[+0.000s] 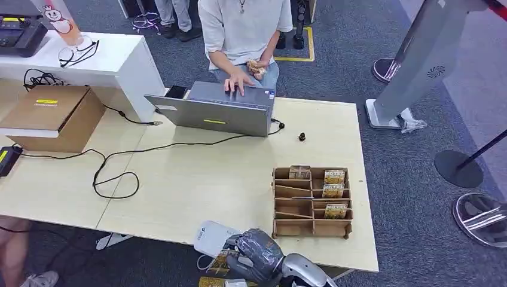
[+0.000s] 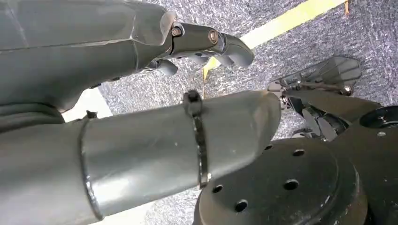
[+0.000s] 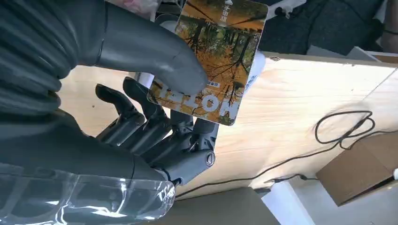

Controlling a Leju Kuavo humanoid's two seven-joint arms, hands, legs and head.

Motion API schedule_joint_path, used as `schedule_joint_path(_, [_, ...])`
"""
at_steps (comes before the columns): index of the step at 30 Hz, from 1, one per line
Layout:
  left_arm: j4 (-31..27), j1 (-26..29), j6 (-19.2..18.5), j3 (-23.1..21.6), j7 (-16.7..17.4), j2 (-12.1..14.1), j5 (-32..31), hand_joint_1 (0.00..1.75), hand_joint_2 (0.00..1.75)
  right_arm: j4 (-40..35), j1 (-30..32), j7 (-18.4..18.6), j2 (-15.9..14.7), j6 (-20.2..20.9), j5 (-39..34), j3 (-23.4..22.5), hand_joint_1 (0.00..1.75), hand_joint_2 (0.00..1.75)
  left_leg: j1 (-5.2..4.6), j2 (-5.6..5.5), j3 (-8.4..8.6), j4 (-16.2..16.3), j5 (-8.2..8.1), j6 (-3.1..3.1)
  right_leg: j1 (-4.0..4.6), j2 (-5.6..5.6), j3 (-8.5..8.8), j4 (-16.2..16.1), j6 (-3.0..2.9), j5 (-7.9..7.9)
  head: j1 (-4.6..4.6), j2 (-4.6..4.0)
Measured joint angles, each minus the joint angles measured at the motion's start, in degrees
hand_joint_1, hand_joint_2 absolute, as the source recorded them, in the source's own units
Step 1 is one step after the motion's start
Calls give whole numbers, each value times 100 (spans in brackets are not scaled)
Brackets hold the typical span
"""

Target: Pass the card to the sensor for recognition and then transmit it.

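The right hand point(image 3: 155, 117) pinches the card point(image 3: 213, 56) between its thick thumb, pressed on the printed face, and the darker fingers point(image 3: 187, 140) curled behind it. The card shows an autumn-tree picture and large lettering, and the grip looks firm, since the thumb covers a good part of one corner. In the head view the same hand point(image 1: 257, 254) sits at the near edge of the table point(image 1: 197, 185), right of centre, with the card point(image 1: 222, 262) held just beside or over the white sensor point(image 1: 212, 238) that lies at that near edge. Whether card and sensor actually touch cannot be told.

Just to the right of the hand stands the wooden card rack point(image 1: 312, 203), with several similar cards upright in its right-hand and far compartments. On the far side a person point(image 1: 242, 36) rests a hand on an open laptop point(image 1: 218, 110). A cardboard box point(image 1: 57, 116) sits far left, and a black cable point(image 1: 119, 167) loops across the table between them.

The left hand point(image 2: 206, 44) hangs by the robot's side above carpet, its fingers nearly straight and holding nothing.

As for progress, the card appears to be already picked and brought to the sensor, so the recognition step seems to be in hand. Handing the card across to the person is still left to do.
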Motion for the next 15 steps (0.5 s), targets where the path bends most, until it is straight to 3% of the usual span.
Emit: schedule_joint_path(15, [0, -17, 20, 133, -59, -24, -214, 0, 0, 354, 13, -52, 0, -597, 488, 66, 175, 175, 0, 0, 0, 0, 0, 0, 0, 0, 0, 0, 0, 0, 0, 0])
